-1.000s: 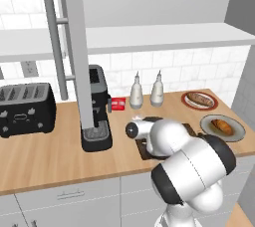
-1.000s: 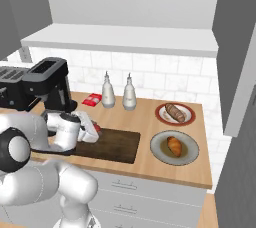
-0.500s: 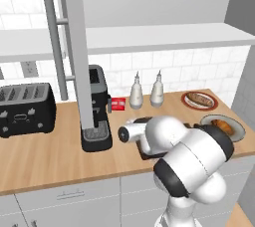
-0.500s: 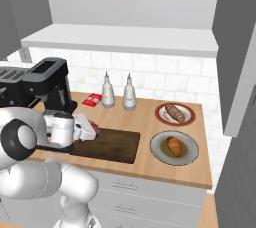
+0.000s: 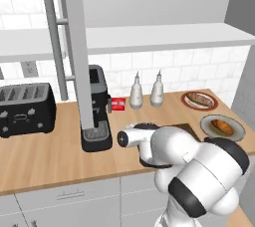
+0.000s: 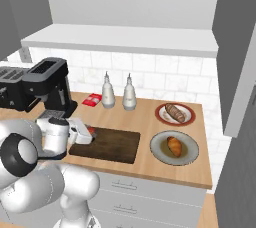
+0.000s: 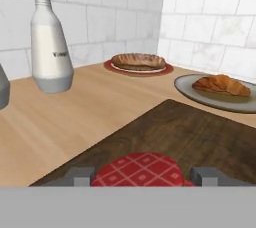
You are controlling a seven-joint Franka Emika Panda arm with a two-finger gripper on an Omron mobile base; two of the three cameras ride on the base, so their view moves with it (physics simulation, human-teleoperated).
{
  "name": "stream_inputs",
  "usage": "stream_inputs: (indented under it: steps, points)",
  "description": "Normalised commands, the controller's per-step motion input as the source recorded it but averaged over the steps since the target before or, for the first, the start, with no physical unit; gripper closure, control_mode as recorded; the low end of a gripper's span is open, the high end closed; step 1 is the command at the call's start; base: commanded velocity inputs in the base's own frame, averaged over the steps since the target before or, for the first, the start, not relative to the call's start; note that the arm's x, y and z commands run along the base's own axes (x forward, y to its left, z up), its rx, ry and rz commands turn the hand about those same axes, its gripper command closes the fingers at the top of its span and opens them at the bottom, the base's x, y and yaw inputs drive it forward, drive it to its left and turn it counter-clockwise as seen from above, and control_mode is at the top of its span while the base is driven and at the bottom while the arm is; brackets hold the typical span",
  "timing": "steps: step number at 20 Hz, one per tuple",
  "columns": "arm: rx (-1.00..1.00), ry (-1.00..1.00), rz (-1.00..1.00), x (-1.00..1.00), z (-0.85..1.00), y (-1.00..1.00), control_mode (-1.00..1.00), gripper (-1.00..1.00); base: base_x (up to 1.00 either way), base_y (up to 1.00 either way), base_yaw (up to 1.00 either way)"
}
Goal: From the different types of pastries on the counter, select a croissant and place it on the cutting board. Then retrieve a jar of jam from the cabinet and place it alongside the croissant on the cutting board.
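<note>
My gripper [image 6: 88, 135] is low over the left end of the dark brown cutting board [image 6: 111, 145], its fingertips closed against the jar of jam [image 6: 91, 132]. In the hand view the jar's red checked lid [image 7: 140, 170] fills the gap in the gripper [image 7: 141, 176], with the board [image 7: 195, 134] stretching ahead. I cannot tell whether the jar touches the board. The golden croissant [image 6: 174, 146] [image 7: 220, 84] lies on a grey plate [image 6: 161, 153] right of the board. The darker pastry [image 6: 175, 113] [image 7: 137, 61] lies on a red plate behind it. The cabinet door [image 5: 75, 56] hangs open over the counter [image 6: 145, 117].
Two white bottles [image 6: 107, 92] [image 6: 129, 93] stand behind the board, with a flat red box [image 6: 92, 100] to their left. A black coffee machine [image 5: 97, 116] and a toaster [image 5: 25, 109] stand further left. The open door's bar handle [image 5: 55, 42] hangs above the coffee machine.
The hand with the jar has sunk slightly toward the board's left end, and the arm's elbow has swung over. Plates and pastries have not moved.
</note>
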Motion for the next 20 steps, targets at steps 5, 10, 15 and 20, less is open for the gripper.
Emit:
stream_inputs:
  steps: [5,10,15,20]
  points:
    - [0.01,0.07,0.00,-0.07,-0.21,0.05,-1.00,-1.00,0.00,0.00,0.00]
    - [0.06,0.01,0.00,-0.06,0.02,-0.02,-1.00,-1.00,0.00,0.00,0.00]
    - [0.18,-0.03,0.00,-0.51,0.40,-0.10,-1.00,-1.00,0.00,0.00,0.00]
    - [0.20,-0.01,0.00,-0.35,0.49,-0.16,-1.00,-1.00,0.00,0.00,0.00]
